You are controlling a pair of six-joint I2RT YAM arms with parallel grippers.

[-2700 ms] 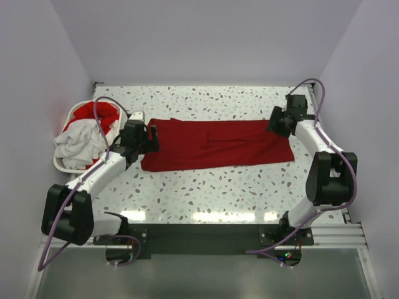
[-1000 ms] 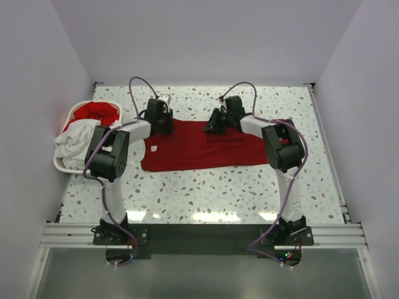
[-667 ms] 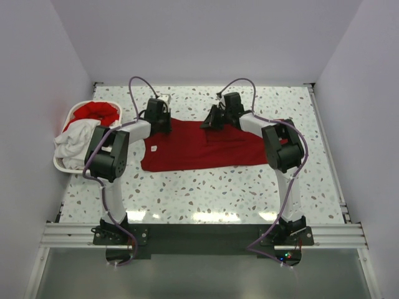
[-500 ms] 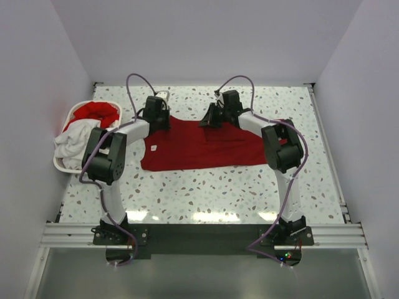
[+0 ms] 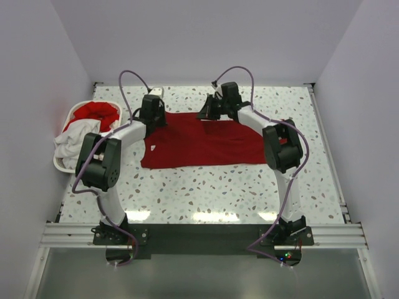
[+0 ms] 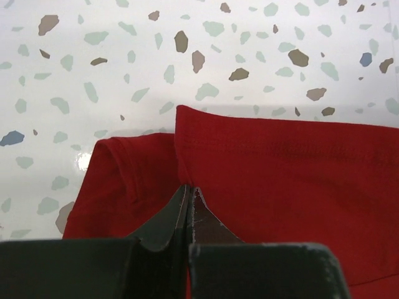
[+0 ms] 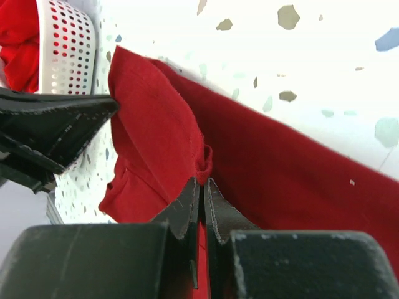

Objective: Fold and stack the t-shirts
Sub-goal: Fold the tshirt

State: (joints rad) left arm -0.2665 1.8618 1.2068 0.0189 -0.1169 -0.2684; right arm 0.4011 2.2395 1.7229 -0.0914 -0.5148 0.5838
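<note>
A deep red t-shirt [image 5: 206,140] lies spread in a long strip across the table, with a small white neck label [image 5: 151,147] near its left end. My left gripper [image 5: 153,118] is shut on the shirt's far edge near the left end; in the left wrist view the gripper [image 6: 189,190] pinches a fold of red cloth [image 6: 280,174]. My right gripper [image 5: 208,114] is shut on the same far edge near the middle, and in the right wrist view it [image 7: 201,184] nips a bunched pleat of the shirt [image 7: 274,180]. More t-shirts, a white one [image 5: 73,140] and a red one [image 5: 98,112], sit at the basket.
The white perforated laundry basket [image 5: 60,163] stands at the table's left edge, and it also shows in the right wrist view [image 7: 68,50]. The left gripper's black fingers [image 7: 56,124] show left of the shirt there. Walls enclose the speckled table [image 5: 206,187] on three sides.
Both grippers closed on the shirt's far edge and shifted slightly towards the back wall, drawing that edge with them.
</note>
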